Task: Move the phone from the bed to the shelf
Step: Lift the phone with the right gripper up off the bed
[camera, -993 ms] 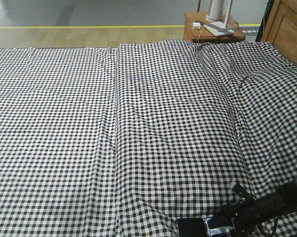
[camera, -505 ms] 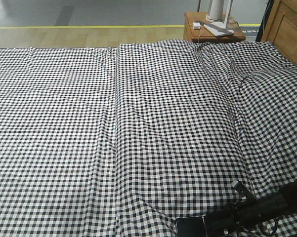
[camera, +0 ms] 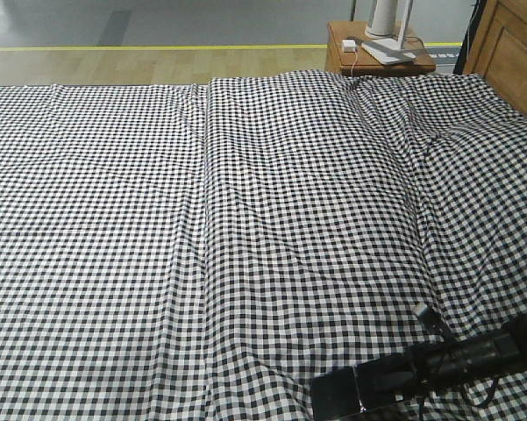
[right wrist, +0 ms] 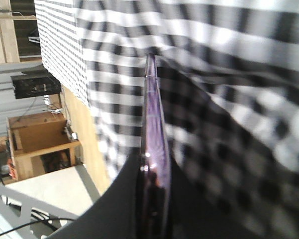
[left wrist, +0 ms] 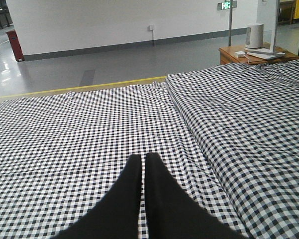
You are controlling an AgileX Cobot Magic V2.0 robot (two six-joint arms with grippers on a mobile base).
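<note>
Your right gripper (camera: 369,388) reaches in low from the bottom right corner of the front view and is clamped on the phone (camera: 335,399). The phone shows as a dark glossy rectangle at the near edge of the bed (camera: 245,219), with the fingers over its right end. In the right wrist view you see the phone (right wrist: 153,134) edge-on, its thin pinkish rim running up between the two dark fingers, which press on both flat faces, with the checked cloth close behind it. The phone is held just above the cloth. Your left gripper (left wrist: 143,164) is held back at the near side of the bed, pointing across it, with its fingers drawn together, only a thin slit between them, and nothing in its grasp. At the far right corner of the bed, the nightstand (camera: 338,54) stands beside the orange-brown headboard (camera: 513,53).
</note>
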